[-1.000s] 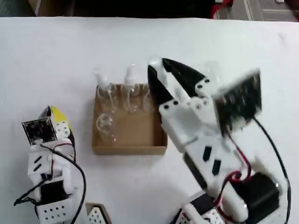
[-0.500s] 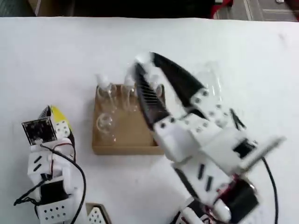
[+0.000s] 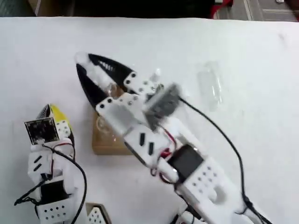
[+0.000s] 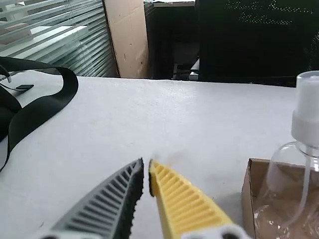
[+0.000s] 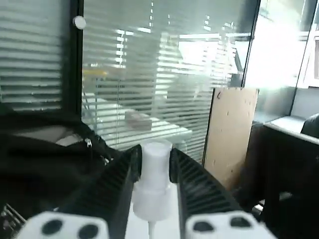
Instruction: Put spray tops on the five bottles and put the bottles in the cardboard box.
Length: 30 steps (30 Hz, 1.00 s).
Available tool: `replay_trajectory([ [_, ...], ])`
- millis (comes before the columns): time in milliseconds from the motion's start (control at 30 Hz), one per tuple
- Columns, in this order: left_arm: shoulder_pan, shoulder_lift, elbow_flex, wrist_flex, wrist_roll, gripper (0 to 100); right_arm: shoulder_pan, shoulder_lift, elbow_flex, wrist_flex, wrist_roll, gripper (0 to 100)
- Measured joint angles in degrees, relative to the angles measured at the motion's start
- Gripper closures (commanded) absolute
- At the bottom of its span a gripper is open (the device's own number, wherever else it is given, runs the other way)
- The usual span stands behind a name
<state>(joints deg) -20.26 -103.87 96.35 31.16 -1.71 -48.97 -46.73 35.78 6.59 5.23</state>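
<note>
Nearest you, by the table's (image 3: 243, 42) near-left corner, your left gripper (image 4: 148, 172) rests low over the surface with its fingers pressed together and nothing between them. It is just left of the box (image 3: 105, 148).

In the box's near-left corner stands a bottle (image 3: 104, 125) that looks uncapped. At the far-left corner the left wrist view shows a capped bottle (image 4: 299, 159). Your right arm lies across the rest of the box, so you cannot count the far row. One more white cap (image 3: 157, 73) peeks out past the arm.

Over the box's far-left corner your right gripper (image 3: 84, 61) is clamped on a spray top (image 5: 153, 184), its tube hanging down.

Farther off, toward the far-right of the table and well apart from the box, a clear bottle (image 3: 210, 86) lies on its side, apparently without a top.

By my reading you are past halfway. The held top needs a bottle, probably the open one in the box. After that the loose bottle needs its own top and a place in the box.
</note>
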Motion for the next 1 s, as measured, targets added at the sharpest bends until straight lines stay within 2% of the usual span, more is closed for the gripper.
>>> replay_trajectory([
  [333,0.0,0.0,0.0,0.0,0.0,98,0.35,1.32,15.38,-18.29,0.0,98.2],
  [667,0.0,0.0,0.0,0.0,0.0,98,-0.53,1.23,16.09,-18.29,0.0,98.2],
  [1000,0.0,0.0,0.0,0.0,0.0,98,-0.53,-4.48,17.85,-11.87,0.0,98.2],
])
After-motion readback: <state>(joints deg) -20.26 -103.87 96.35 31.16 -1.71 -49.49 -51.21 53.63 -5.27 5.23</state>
